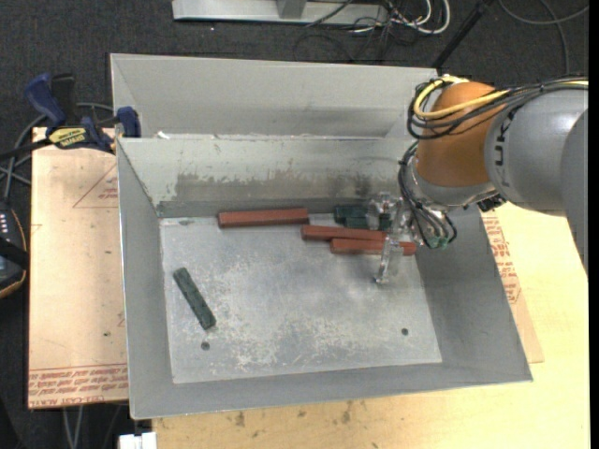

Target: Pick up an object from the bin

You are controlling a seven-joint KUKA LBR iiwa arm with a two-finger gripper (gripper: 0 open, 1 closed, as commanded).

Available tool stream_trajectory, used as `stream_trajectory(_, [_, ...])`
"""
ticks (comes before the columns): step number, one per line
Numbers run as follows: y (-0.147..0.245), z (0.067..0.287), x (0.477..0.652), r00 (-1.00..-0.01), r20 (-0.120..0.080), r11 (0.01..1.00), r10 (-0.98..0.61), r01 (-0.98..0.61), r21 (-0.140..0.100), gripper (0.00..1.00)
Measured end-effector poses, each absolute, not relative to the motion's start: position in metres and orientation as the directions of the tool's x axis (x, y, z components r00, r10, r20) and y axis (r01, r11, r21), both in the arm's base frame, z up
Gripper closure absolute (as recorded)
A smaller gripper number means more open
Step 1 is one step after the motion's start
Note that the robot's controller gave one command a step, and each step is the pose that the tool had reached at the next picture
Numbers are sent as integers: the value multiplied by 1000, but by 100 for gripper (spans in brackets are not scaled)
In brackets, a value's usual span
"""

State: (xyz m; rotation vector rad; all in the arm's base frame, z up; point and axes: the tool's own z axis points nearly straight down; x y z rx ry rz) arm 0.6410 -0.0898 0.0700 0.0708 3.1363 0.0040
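My gripper point(385, 239) is low at the right side of the bin floor, over the right ends of two short red-brown bars point(348, 238) that lie side by side. It stands open: one finger point(383, 271) shows on the near side of the bars, the other point(381, 204) on the far side. A small dark green block point(353, 216) lies just behind the bars, touching them. Nothing is lifted between the fingers.
A longer red-brown bar point(263, 218) lies along the foot of the back wall, left of the gripper. A dark green stick point(194, 298) lies alone at the front left of the floor. The arm with its orange cover hangs over the right wall.
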Motion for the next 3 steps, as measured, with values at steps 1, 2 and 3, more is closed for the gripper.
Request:
stream_trajectory(1, [-93,75,643,-999,-11,999,50,50,1,100])
stream_trajectory(2, [-97,109,627,-967,-5,967,-255,-255,-1,100])
stream_trajectory(3, [-103,226,635,-934,-12,934,-357,-357,-6,100])
